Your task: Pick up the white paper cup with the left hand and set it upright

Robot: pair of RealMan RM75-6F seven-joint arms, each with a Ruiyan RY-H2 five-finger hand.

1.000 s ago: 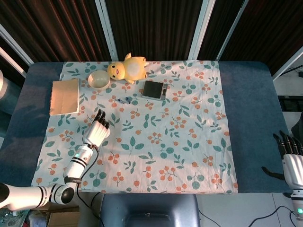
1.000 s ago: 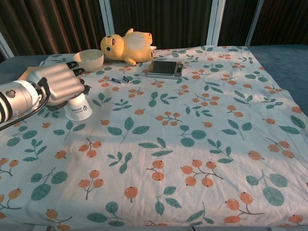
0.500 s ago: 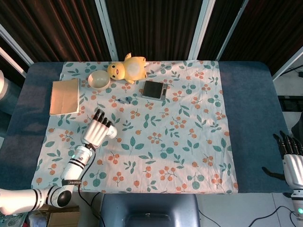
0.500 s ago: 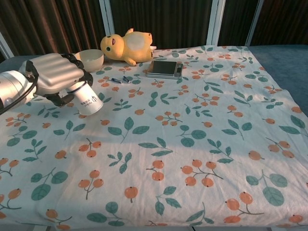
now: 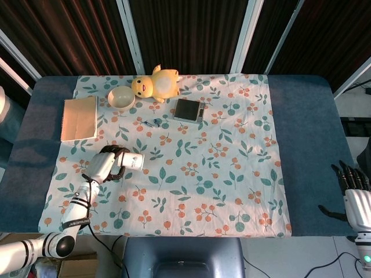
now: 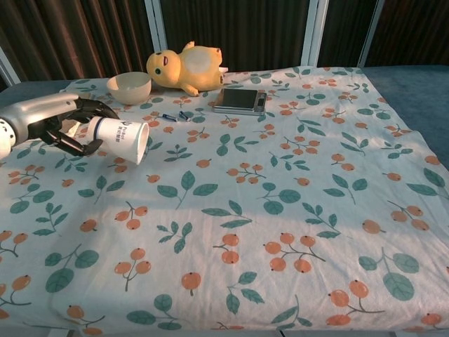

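Observation:
The white paper cup [image 5: 133, 161] [image 6: 121, 138] is lifted off the floral cloth and lies on its side, mouth pointing right. My left hand [image 5: 108, 163] [image 6: 62, 125] grips its base end, fingers curled around it, at the left part of the table. My right hand [image 5: 356, 194] hangs off the table's right edge, fingers spread, holding nothing; the chest view does not show it.
A yellow plush duck [image 5: 155, 84], a cream bowl [image 5: 121, 97], a dark scale [image 5: 188, 109] and a small blue item [image 5: 153, 122] lie at the back. A tan notebook [image 5: 79, 117] lies at the far left. The floral cloth [image 5: 220, 174] covers the table's middle.
My left hand closed around the cup, lifted it from the cloth and turned at the wrist, so the cup went from mouth-down to lying sideways. The right hand stayed put.

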